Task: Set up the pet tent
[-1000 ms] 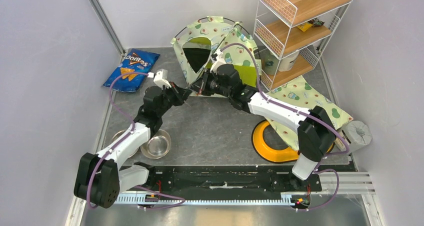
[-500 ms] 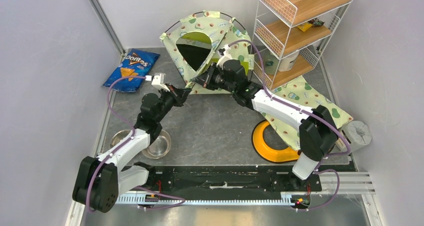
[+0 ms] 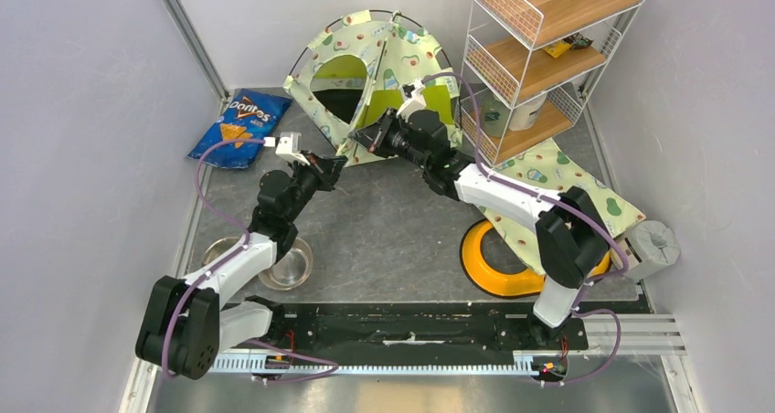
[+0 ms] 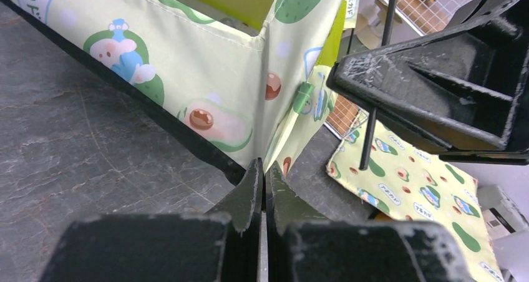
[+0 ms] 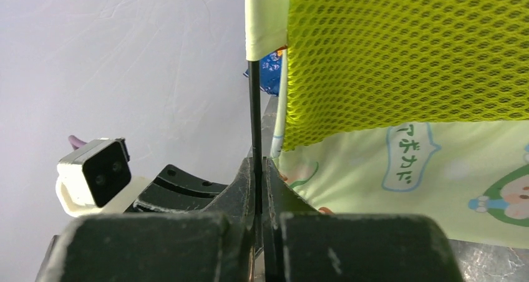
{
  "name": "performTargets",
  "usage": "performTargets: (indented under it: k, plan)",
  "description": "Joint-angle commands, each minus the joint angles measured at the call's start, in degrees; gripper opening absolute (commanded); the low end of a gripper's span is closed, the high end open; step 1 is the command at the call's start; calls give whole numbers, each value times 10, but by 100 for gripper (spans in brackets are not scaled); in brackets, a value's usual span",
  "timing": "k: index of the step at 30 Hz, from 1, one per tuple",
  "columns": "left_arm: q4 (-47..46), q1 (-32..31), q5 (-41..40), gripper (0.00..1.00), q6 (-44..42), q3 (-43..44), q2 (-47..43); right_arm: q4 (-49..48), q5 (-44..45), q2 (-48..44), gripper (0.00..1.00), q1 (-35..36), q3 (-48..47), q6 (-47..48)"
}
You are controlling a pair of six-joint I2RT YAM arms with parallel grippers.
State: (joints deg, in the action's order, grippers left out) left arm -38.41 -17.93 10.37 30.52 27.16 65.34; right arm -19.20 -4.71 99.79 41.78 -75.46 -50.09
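Observation:
The pet tent stands at the back of the table, pale green with avocado print, its round doorway facing front-left. My left gripper is shut on the tent's bottom front corner. In the left wrist view the printed fabric folds in between the closed tips of the left gripper. My right gripper sits just behind it, shut on a thin black pole that rises into a fabric sleeve beside the lime mesh. The jaws of the right gripper close on the pole.
A blue Doritos bag lies back left. A steel bowl sits under the left arm. A white wire shelf stands close to the tent's right. A matching print mat, a yellow ring and a grey roll lie right.
The tent has risen and shifted toward the back wall, its top now higher and its doorway rounder. Both grippers moved back and up with it, still shut.

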Motion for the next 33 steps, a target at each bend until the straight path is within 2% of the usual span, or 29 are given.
performTargets:
  k: [1,8,12,19,25,33]
  plan:
    - [65,4,3,2,-35,-16,11,-91,131,23,0,-72,-45,-24]
    - [66,4,14,2,-44,3,27,-57,148,43,0,-79,-71,-53]
    - [69,4,11,2,-51,11,41,-87,141,56,0,-86,-90,-74]
    - [72,4,11,2,-56,26,66,-163,145,83,0,-89,-107,-30]
    - [76,4,3,2,-59,34,84,-172,162,103,0,-105,-119,-23]
    - [86,6,-11,2,-63,49,103,-168,160,84,0,-135,-103,-35]
